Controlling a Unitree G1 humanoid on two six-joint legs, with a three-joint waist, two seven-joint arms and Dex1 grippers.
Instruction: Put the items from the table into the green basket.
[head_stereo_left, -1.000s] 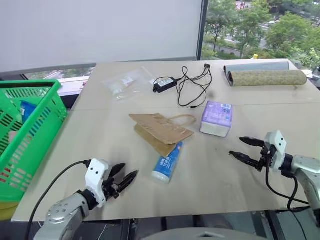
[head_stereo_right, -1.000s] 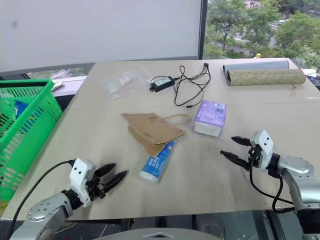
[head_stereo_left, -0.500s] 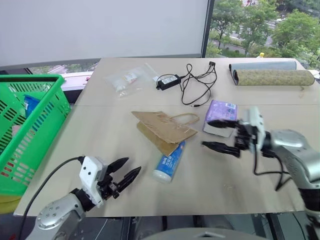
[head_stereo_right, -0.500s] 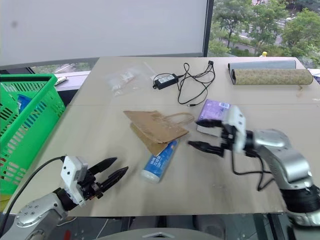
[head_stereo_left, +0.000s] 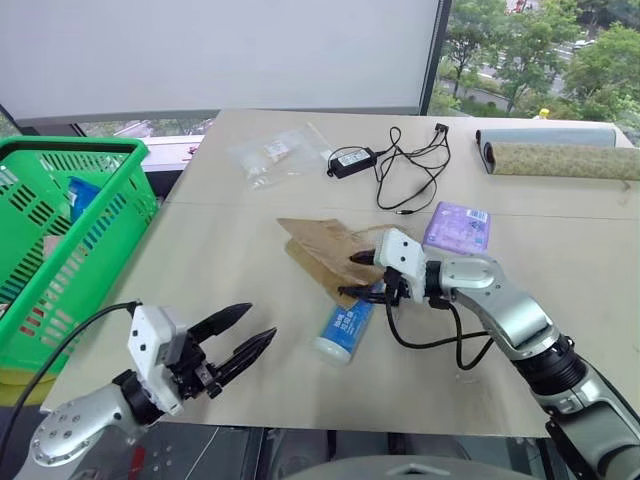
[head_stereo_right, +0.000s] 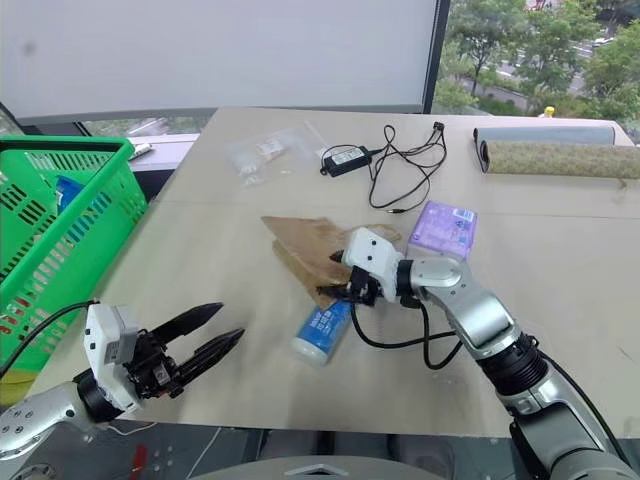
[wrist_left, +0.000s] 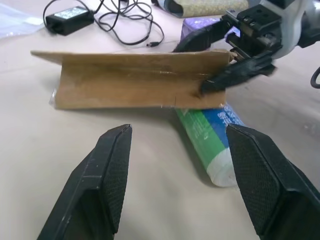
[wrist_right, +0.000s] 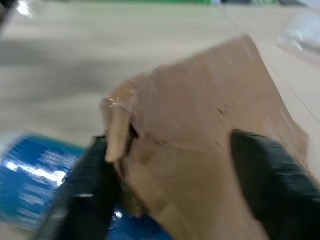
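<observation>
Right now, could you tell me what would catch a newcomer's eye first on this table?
The right gripper at mid-table, its fingers astride the edge of a brown paper bag that partly covers a blue tube. The green basket stands off the table's left side, and the left gripper hovers open near the front edge.

No print on the blue tube (head_stereo_left: 345, 331) is legible.

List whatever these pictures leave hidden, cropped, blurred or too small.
- Blue cylindrical tube: far end under the flat brown paper bag, head views.
- Bright green plastic basket: cropped by the left edge; contents behind lattice unidentifiable.
- Clear plastic packet: contents too small.
- Right gripper: fingers blurred, grip on the bag unclear, right wrist view.
</observation>
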